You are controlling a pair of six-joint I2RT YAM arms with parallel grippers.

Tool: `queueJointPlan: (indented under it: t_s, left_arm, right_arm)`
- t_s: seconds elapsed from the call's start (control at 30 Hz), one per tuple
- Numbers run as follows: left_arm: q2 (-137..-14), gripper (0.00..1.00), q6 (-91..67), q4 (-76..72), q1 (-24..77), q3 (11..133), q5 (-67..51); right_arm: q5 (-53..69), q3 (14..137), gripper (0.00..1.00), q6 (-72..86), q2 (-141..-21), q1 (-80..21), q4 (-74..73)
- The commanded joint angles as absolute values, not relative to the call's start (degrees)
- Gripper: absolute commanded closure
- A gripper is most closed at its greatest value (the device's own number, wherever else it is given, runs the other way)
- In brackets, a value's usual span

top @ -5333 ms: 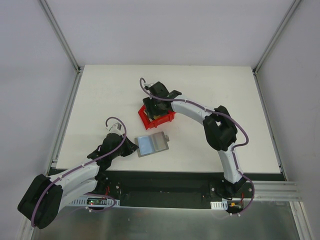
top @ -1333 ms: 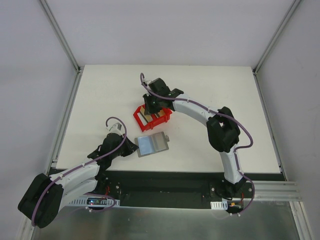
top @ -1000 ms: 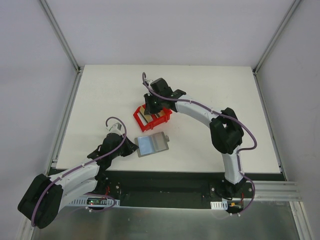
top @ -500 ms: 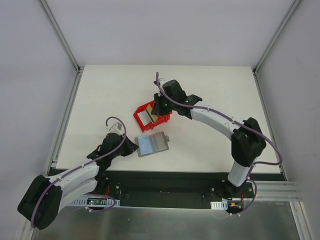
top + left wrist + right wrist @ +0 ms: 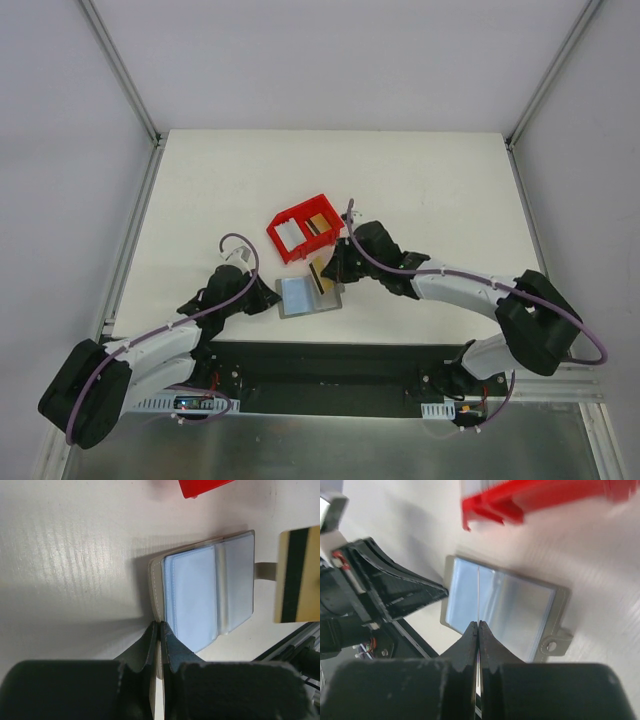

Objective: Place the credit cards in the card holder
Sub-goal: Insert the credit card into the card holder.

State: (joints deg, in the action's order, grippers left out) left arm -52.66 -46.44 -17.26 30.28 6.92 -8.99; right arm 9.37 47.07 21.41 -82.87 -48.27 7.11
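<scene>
The grey-blue card holder (image 5: 306, 297) lies open on the table, its clear pockets facing up (image 5: 210, 592). My left gripper (image 5: 270, 298) (image 5: 159, 626) is shut on the holder's left edge. A gold credit card with a dark stripe (image 5: 321, 275) (image 5: 296, 580) hangs just above the holder's right half, and my right gripper (image 5: 331, 271) (image 5: 478, 624) is shut on it. In the right wrist view that card shows only as a thin edge (image 5: 478, 592) over the holder (image 5: 525, 612). A white card (image 5: 289, 234) and a tan card (image 5: 320, 222) rest in the red bin.
The red bin (image 5: 277, 230) (image 5: 530, 500) stands just behind the card holder. The holder's snap tab (image 5: 553, 644) sticks out at its right edge. The table's near edge and the black base rail (image 5: 320, 365) lie close in front of the holder.
My right arm has swung from the red bin toward me, lifting the gold card out and bringing it over the card holder. The left gripper has kept its hold on the holder.
</scene>
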Motion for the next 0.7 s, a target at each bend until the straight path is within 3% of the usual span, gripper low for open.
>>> queueJointPlan:
  t_s: [0.0,0.3,0.67]
  left_arm:
    - [-54.7,1.0,-45.4,-20.6,30.1,6.9,-11.3]
    - [-56.7,1.0,-48.4,-24.3,30.1,4.4,-11.6]
    - [-56.3,1.0,-49.2,-24.3,30.1,3.3,-10.8]
  right_arm:
    - [6.9,39.5,1.0,30.2,-80.0,-49.1,21.2]
    - [6.1,30.2,1.0,38.0,-82.1,-50.1,34.0]
    - [6.7,27.9,1.0,42.5,-88.9,-50.5,42.4]
